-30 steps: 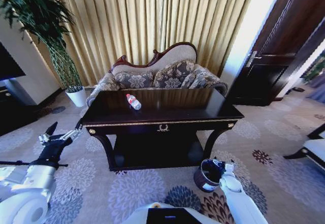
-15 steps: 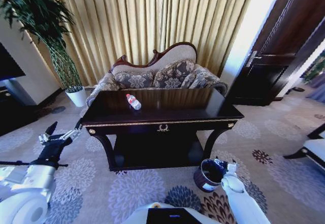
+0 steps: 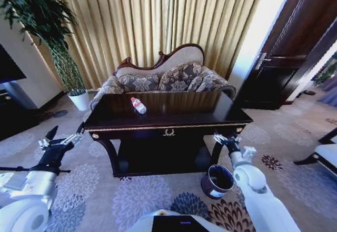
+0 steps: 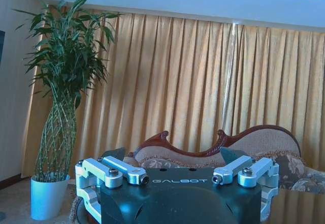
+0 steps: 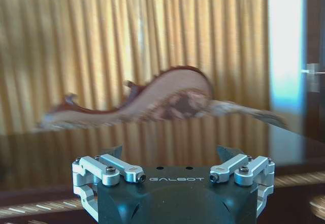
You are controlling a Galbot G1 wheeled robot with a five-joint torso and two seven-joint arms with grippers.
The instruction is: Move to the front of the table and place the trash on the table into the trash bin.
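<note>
The dark glossy table with gold trim stands straight ahead. The one piece of trash I see on it is a clear plastic bottle with a red label, lying on the top's left part. On the carpet by the table's front right leg sits the round dark trash bin. My right gripper is open and empty, raised above the bin at about the table's front edge; its wrist view looks across the tabletop. Low at the left, off the table's left corner, my left gripper stands open and empty.
A patterned sofa stands right behind the table before gold curtains. A tall plant in a white pot is at the back left, a dark door at the right, a chair at the right edge. Patterned carpet surrounds the table.
My right arm has lifted from just beside the trash bin's rim up to the height of the table's front edge. The left arm, the bottle and the bin have stayed put.
</note>
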